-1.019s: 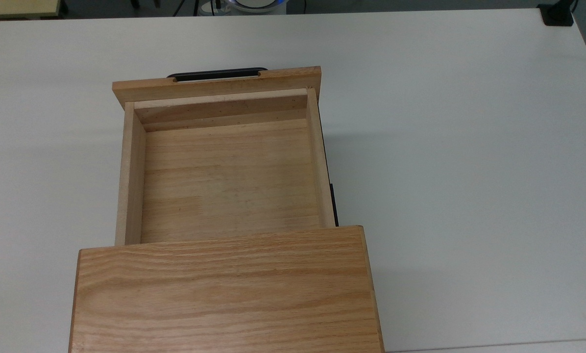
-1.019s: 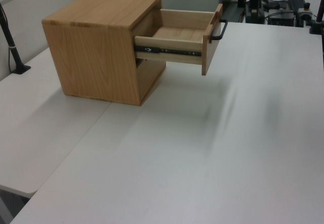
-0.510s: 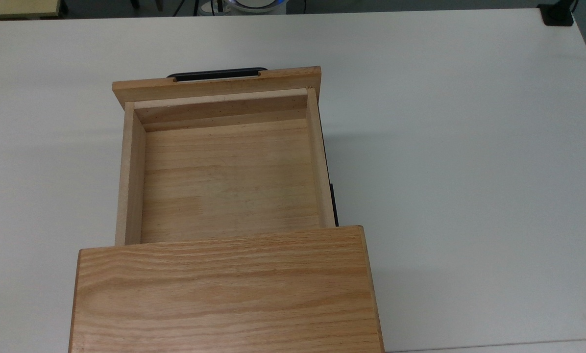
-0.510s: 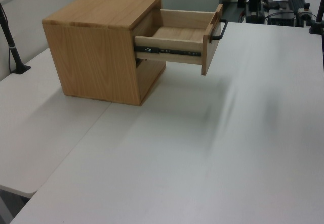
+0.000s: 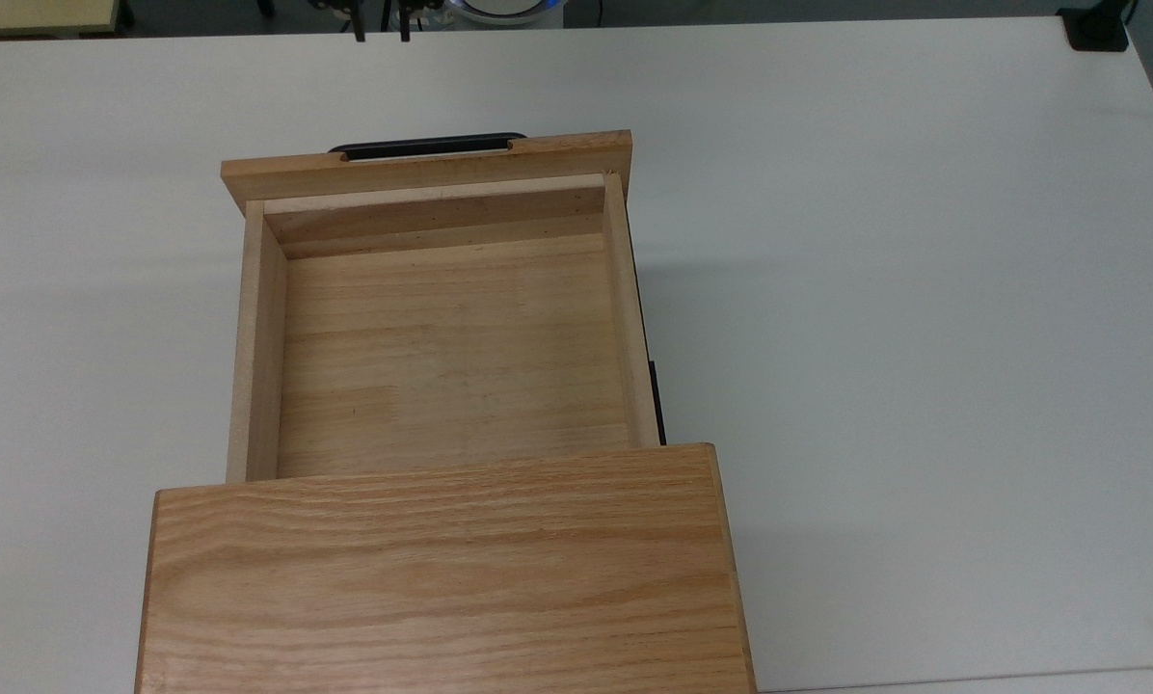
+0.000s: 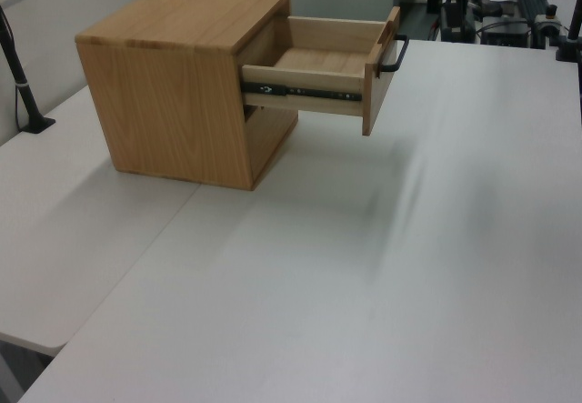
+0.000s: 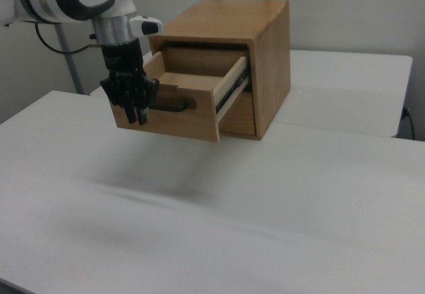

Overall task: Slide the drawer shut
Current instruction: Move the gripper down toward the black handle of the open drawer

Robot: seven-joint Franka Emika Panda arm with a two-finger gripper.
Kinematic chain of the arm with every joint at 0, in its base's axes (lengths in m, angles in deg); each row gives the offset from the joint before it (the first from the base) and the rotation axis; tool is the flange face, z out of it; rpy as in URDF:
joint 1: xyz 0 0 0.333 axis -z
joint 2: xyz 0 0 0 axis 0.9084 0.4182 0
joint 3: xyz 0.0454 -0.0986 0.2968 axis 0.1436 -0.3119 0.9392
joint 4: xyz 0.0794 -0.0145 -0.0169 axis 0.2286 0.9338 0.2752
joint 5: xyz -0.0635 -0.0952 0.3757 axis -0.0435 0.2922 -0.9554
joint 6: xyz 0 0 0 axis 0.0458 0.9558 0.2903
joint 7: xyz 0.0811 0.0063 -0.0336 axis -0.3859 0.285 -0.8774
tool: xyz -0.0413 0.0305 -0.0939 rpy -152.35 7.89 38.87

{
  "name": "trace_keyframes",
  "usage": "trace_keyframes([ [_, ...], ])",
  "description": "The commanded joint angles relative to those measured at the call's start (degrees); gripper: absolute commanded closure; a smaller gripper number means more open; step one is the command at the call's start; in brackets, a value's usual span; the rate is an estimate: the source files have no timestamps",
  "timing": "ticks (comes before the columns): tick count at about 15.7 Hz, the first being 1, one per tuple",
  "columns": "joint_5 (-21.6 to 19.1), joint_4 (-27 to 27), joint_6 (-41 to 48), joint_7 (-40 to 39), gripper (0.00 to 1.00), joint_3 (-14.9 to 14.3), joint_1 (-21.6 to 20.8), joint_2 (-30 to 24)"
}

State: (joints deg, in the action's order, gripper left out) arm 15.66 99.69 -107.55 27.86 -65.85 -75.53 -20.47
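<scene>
The drawer point(image 5: 451, 347) is pulled far out of the wooden cabinet point(image 5: 442, 578), which stands on the white table point(image 5: 924, 289). Its inside is bare wood. In the right view, the gripper point(image 7: 137, 115) hangs in front of the drawer's front panel point(image 7: 179, 120), close to the black handle point(image 7: 169, 105). Its fingers point down and look close together, but whether they touch the handle cannot be told.
</scene>
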Motion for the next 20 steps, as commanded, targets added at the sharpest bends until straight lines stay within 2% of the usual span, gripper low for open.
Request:
trace_keyframes([
  [1, -1.72, -1.13, 1.18, -0.86, 0.84, -0.07, -0.48, 1.69],
  [4, -3.91, -1.22, 0.75, -0.95, 0.9, -0.07, -0.48, 3.02],
  [7, -6.99, -1.83, -2.85, -0.78, 0.91, -0.07, -0.39, 3.28],
  [11, -9.54, -7.62, -3.47, -0.16, 0.98, 0.02, -0.48, 8.19],
  [15, -9.72, -10.88, -3.83, -0.69, 0.98, 0.72, -0.39, 11.8],
  [20, -9.81, -11.24, -8.03, 0.01, 1.0, 0.98, -0.39, 14.0],
])
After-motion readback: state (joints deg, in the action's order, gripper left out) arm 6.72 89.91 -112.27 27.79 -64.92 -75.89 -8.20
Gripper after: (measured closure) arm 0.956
